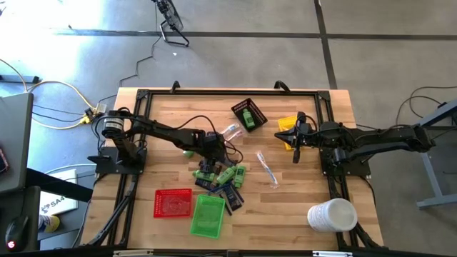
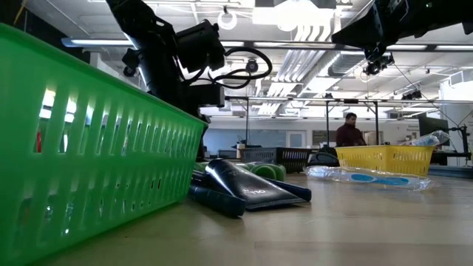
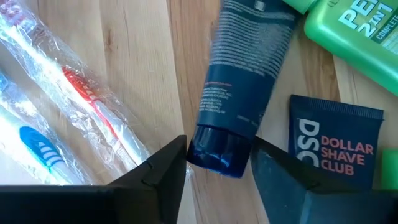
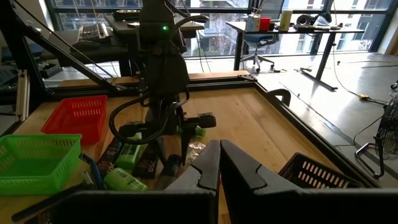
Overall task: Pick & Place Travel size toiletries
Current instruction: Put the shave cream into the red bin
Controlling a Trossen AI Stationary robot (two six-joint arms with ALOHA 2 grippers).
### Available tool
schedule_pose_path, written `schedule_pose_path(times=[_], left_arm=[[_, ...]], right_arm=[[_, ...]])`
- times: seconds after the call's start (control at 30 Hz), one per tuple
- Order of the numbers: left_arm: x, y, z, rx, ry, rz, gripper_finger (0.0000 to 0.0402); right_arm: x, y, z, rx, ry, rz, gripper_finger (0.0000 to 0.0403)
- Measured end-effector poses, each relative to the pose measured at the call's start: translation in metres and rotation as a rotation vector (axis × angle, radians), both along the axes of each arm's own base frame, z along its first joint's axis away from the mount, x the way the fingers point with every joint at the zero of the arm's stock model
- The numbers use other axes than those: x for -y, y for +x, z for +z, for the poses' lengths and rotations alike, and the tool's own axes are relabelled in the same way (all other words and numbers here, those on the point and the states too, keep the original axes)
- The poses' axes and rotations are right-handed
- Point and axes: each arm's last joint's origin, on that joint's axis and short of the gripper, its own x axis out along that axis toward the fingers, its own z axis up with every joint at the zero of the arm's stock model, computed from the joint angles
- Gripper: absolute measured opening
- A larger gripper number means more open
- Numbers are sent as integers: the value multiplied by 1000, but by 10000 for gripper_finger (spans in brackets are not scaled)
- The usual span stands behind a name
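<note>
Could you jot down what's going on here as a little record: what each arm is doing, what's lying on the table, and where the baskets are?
left gripper: over the toiletry pile, fingers either side of the cap end of a dark blue tube
right gripper: shut, empty, raised beside the yellow basket
beside the tube: Dollar Shave Club packet, green bottle, wrapped toothbrushes
black basket: holds a green bottle
red basket, green basket: near table edge
white cylinder: near right corner
</note>
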Motion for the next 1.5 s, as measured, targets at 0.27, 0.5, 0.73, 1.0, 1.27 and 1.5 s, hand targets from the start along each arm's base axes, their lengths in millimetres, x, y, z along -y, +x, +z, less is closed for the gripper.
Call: schedule_pose_path(times=[0.27, 0.5, 0.73, 1.0, 1.27, 1.5], left_arm=[[0, 0, 0, 0, 0, 0, 141], [0, 0, 0, 0, -1, 0, 139], [0, 1, 0, 10, -1, 1, 139], [0, 1, 0, 10, 0, 1, 138], [0, 0, 2, 11, 0, 1, 138], [0, -4, 29, 62, 3, 2, 138]], right_arm=[[0, 0, 0, 0, 0, 0, 4], [0, 0, 0, 0, 0, 0, 4], [0, 0, 0, 0, 0, 0, 4], [0, 0, 0, 0, 0, 0, 4], [0, 0, 0, -1, 0, 0, 4], [0, 0, -1, -7, 0, 0, 4]])
